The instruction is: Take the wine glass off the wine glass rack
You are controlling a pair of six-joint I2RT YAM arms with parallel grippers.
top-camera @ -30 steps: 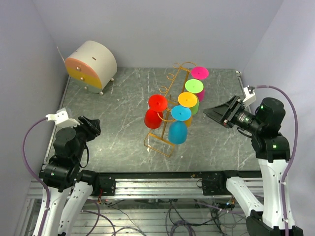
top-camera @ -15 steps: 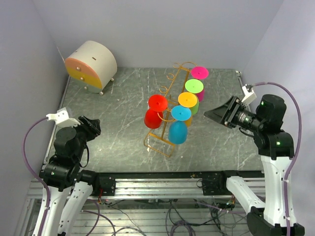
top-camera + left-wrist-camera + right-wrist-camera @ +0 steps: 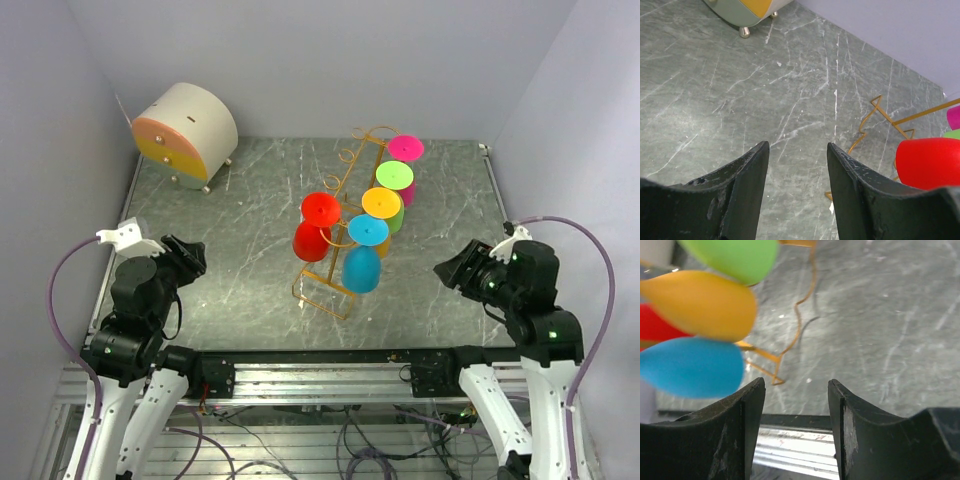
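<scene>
Hanging foot-up and bowl-down, five coloured wine glasses sat on the hooks of the wine glass rack, a golden wire frame that stood upright near the middle of the grey marbled bench. The red wine glass hung alone on the rack's left side. On the right side hung four, from near to far: the blue wine glass, the yellow wine glass, the green wine glass and the magenta wine glass. None of them touched either tool.

The left tool was at the near left of the bench, well apart from the rack. Its two dark fingers were spread with bare bench between them. In the left wrist view the red bowl and part of the wire frame lay off to the right of the fingers.

The right tool was at the near right of the bench, pointing toward the rack and apart from it. Its fingers were likewise spread and held nothing. In the right wrist view the blue, yellow and green bowls filled the upper left, with a sliver of red behind them and the wavy rack wire beside them. The bench's metal front rail ran beneath the fingertips.

A round drawer box, cream with yellow and pink drawer fronts, stood on small feet at the far left corner, well apart from the rack and both arms.
</scene>
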